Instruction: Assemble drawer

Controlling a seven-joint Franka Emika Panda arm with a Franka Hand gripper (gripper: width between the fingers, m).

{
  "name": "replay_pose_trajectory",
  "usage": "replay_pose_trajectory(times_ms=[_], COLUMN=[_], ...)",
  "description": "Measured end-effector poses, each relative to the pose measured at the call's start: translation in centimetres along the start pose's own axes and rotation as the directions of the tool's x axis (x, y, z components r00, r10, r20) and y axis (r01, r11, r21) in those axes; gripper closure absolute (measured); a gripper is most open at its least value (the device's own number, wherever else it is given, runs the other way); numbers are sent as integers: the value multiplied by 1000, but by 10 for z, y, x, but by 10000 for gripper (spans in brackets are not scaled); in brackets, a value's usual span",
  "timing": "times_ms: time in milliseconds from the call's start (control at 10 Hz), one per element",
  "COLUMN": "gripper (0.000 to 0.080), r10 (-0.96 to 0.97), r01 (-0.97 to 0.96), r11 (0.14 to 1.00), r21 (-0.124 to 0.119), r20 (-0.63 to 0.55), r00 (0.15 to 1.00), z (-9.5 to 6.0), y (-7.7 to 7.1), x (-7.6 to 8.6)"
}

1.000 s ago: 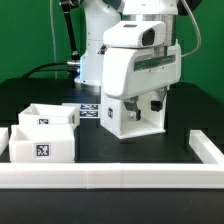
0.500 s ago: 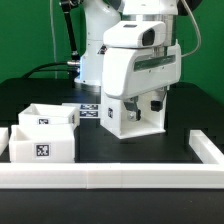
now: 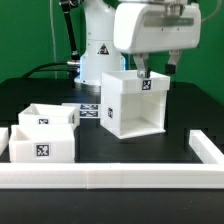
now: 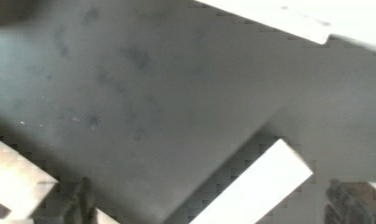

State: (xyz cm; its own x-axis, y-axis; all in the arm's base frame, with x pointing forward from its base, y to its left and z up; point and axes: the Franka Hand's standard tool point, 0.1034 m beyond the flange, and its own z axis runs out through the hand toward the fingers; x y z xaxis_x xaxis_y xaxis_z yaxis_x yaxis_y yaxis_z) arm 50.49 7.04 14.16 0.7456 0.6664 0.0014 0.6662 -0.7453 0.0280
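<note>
The drawer's tall white housing point(image 3: 130, 105) stands upright in the middle of the black table, its open side toward the camera and a tag point(image 3: 152, 84) on its top. Two small open-topped white trays, the rear tray point(image 3: 50, 116) and the front tray point(image 3: 42, 144), sit one behind the other at the exterior view's left, each with a tag. My gripper point(image 3: 157, 69) hangs in the air in front of the housing, open and empty. In the wrist view the gripper point(image 4: 211, 205) has its fingers point(image 4: 69, 200) wide apart, with an end of the white border wall between them.
The marker board point(image 3: 90, 110) lies flat behind the trays. The long low white border wall point(image 3: 110, 178) runs along the front and turns back at the exterior view's right point(image 3: 205, 148). The robot base point(image 3: 95, 50) and cables stand behind.
My gripper and wrist have risen in front of the housing. The housing now shows in full and stays in place. The trays have not moved.
</note>
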Motion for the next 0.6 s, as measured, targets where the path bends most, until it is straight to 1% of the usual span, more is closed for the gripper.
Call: replay_pose_trajectory(times_ms=[200, 400, 500, 600], gripper=[150, 150, 150, 150], r10=[0, 13, 88, 166], r01=[0, -13, -88, -166], r11=[1000, 1000, 996, 986], r21=[5, 3, -4, -16], r20=[5, 4, 1, 6], r00=[1000, 1000, 996, 986], z=[4, 4, 1, -3], y=[0, 0, -6, -23], x=[0, -2, -13, -29])
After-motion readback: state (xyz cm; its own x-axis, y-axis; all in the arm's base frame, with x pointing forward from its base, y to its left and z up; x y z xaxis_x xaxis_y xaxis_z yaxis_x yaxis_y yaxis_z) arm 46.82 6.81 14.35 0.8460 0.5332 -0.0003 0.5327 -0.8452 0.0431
